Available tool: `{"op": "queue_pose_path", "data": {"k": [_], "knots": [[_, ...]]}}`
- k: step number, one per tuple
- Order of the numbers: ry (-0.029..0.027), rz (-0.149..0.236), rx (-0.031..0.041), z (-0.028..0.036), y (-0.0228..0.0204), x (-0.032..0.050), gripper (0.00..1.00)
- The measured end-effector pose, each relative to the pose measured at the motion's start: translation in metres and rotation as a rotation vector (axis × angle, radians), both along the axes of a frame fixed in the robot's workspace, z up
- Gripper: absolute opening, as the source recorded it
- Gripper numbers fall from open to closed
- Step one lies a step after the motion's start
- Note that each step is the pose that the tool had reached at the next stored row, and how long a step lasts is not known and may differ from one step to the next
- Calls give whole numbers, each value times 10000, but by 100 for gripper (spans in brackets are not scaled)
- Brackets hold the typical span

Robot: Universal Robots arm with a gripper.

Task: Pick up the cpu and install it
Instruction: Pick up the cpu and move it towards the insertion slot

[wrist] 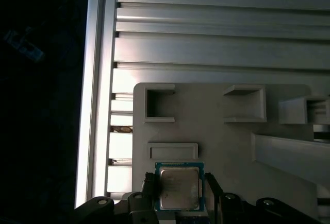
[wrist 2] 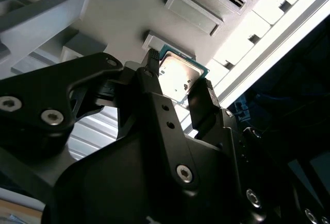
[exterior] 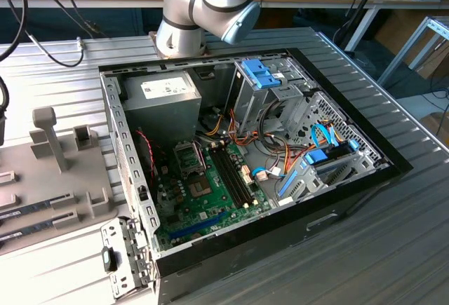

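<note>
Case (exterior: pixel 295 222): we see it open, beside the grey fixture plate (exterior: pixel 77 172).
Gripper (wrist 2: pixel 178 78): we find it clamped on the cpu (wrist: pixel 179 188), above the plate.
Cpu: silver top showing, just beside the plate's small rectangular pocket (wrist: pixel 172 150).

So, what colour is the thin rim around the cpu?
The cpu has a green rim, clearest in the first wrist view.

The cpu (wrist: pixel 179 189) gripped in the tool (wrist 2: pixel 178 75) is showing a glossy bare-metal top with a green board rim. The tool is looking matt black. Beneath it, the holder (wrist: pixel 216 131) is appearing as smooth matt grey plastic, and the tabletop (wrist: pixel 216 49) as ribbed, satin metal.
</note>
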State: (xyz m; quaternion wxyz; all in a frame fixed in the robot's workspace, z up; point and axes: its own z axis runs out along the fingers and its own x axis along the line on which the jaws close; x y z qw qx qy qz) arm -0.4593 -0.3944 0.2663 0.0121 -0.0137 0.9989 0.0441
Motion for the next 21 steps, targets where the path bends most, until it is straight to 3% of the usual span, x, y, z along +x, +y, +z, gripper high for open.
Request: {"op": "queue_pose_path", "data": {"k": [21], "knots": [[0,-1,45,64,0,0,47]]}}
